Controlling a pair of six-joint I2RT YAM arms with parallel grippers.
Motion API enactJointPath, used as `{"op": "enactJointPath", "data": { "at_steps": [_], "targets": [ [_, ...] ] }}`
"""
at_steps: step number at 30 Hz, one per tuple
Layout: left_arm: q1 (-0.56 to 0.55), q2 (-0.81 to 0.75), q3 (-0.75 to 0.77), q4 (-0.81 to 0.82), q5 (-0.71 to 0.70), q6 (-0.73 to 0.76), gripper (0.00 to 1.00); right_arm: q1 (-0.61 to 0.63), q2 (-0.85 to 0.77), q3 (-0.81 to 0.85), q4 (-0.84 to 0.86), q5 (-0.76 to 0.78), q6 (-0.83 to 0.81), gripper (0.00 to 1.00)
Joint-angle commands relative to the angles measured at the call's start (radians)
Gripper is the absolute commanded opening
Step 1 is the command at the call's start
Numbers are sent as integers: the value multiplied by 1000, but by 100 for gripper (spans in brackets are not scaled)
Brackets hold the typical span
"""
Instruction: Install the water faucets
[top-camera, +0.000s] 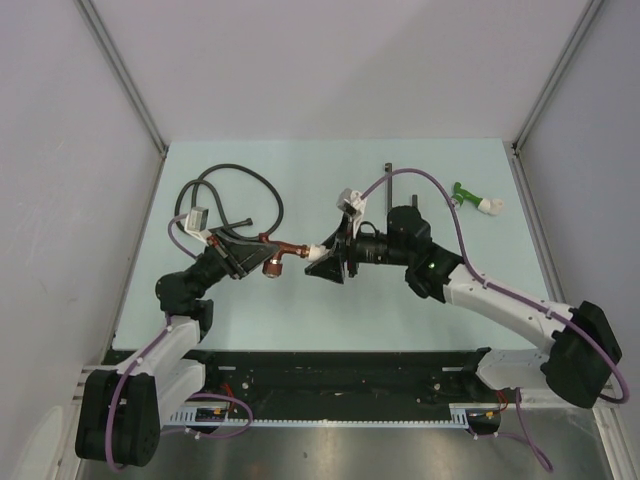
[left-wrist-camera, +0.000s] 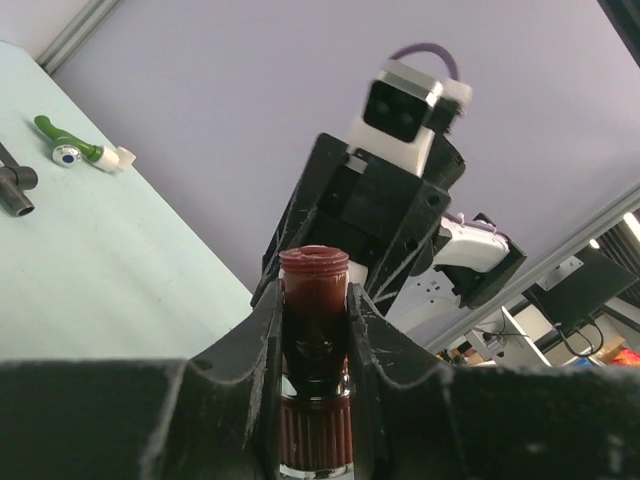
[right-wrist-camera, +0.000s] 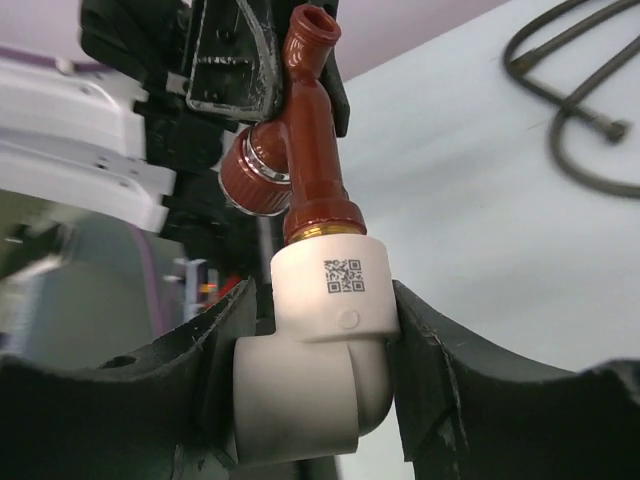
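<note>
The reddish-brown faucet (top-camera: 283, 252) is held in mid-air between both arms above the middle of the table. My left gripper (top-camera: 264, 257) is shut on its body (left-wrist-camera: 314, 310). My right gripper (top-camera: 320, 260) is shut on the white elbow fitting (right-wrist-camera: 318, 345), and the faucet's (right-wrist-camera: 313, 150) end sits in that elbow. The elbow also shows in the top view (top-camera: 311, 250). The green faucet (top-camera: 474, 198), with its own white elbow, lies on the table at the far right. It also shows in the left wrist view (left-wrist-camera: 83, 150).
A coiled black hose (top-camera: 235, 195) lies at the far left, also in the right wrist view (right-wrist-camera: 570, 110). A black pipe piece (top-camera: 388, 188) lies behind the right arm. Grey walls enclose the pale green table (top-camera: 300, 320).
</note>
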Motion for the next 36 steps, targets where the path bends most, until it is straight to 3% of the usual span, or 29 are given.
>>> {"op": "enactJointPath", "data": {
  "at_steps": [1,3,4,5,7,8,13,15,19,26,36],
  "targets": [
    [5,-21,21,423,20,29,0,-90,68,72,156,-257,409,0],
    [3,-23,21,423,18,29,0,-95,91,75,170,-283,440,4],
    [5,-21,21,423,20,29,0,-97,88,75,162,-280,430,12],
    [5,-20,21,423,17,27,0,-97,75,75,129,-256,415,28],
    [5,-18,21,423,17,26,0,-97,47,79,80,-213,340,43],
    [5,-15,19,423,17,24,0,-98,14,85,26,-166,306,57],
    [5,-6,17,423,14,16,0,-98,-97,98,-108,-18,97,99],
    [5,-6,16,423,12,16,0,-90,-152,98,-158,20,30,100],
    [5,2,16,423,9,10,0,-9,-232,98,-272,202,-253,100],
    [5,6,16,423,10,7,0,235,-249,82,-326,516,-614,100],
    [5,6,17,423,12,4,0,324,-125,47,-241,654,-731,98]
  ]
}}
